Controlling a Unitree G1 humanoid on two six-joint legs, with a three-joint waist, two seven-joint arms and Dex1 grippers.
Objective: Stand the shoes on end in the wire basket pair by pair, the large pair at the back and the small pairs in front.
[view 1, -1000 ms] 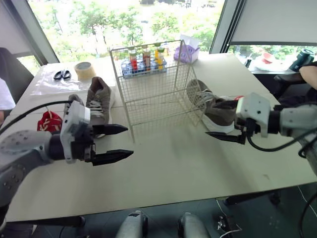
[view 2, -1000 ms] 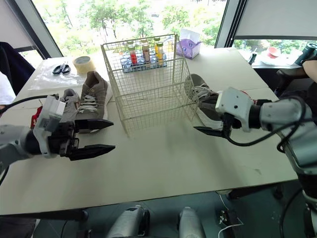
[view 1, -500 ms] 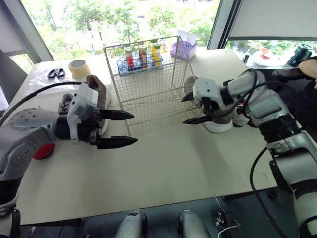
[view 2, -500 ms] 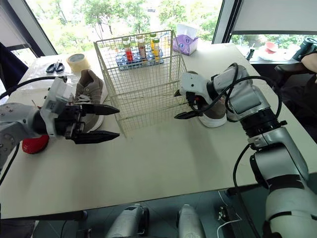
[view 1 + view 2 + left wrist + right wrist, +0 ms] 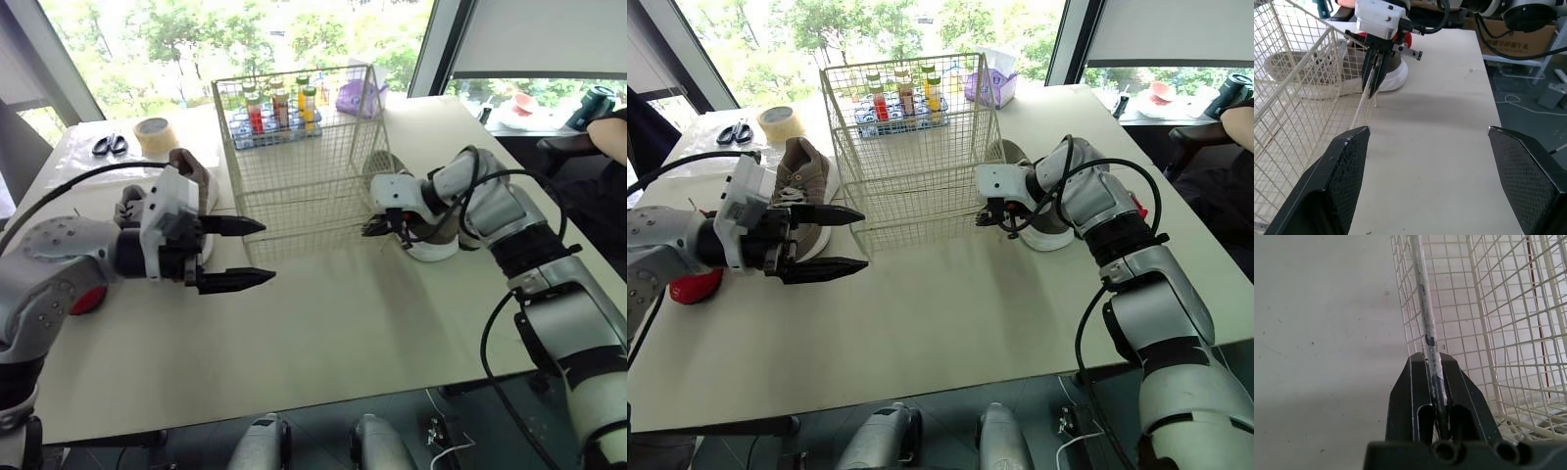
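Observation:
The white wire basket (image 5: 294,80) stands mid-table and holds no shoes. My right gripper (image 5: 378,227) is shut on the basket's front rim near its right corner, low down; the same gripper (image 5: 1374,88) is seen from my left wrist. A large grey-brown shoe (image 5: 436,235) with a white sole lies just behind that gripper. Left of the basket lie another large grey-brown shoe (image 5: 193,171), a small grey shoe (image 5: 127,206) and a red one (image 5: 686,286). My left gripper (image 5: 266,253) is open and empty in front of the basket's left corner.
Behind the basket sit a tray of bottles (image 5: 279,106) and a purple tissue box (image 5: 355,95). A tape roll (image 5: 162,135) and scissors (image 5: 106,145) lie at the back left. A person's arm (image 5: 612,127) shows at the far right. The near half of the table (image 5: 333,343) is bare.
My right gripper swung from beside the right shoe to the basket's front right corner and shut on its front rim. The left gripper stayed open, hardly moving. The camera shifted.

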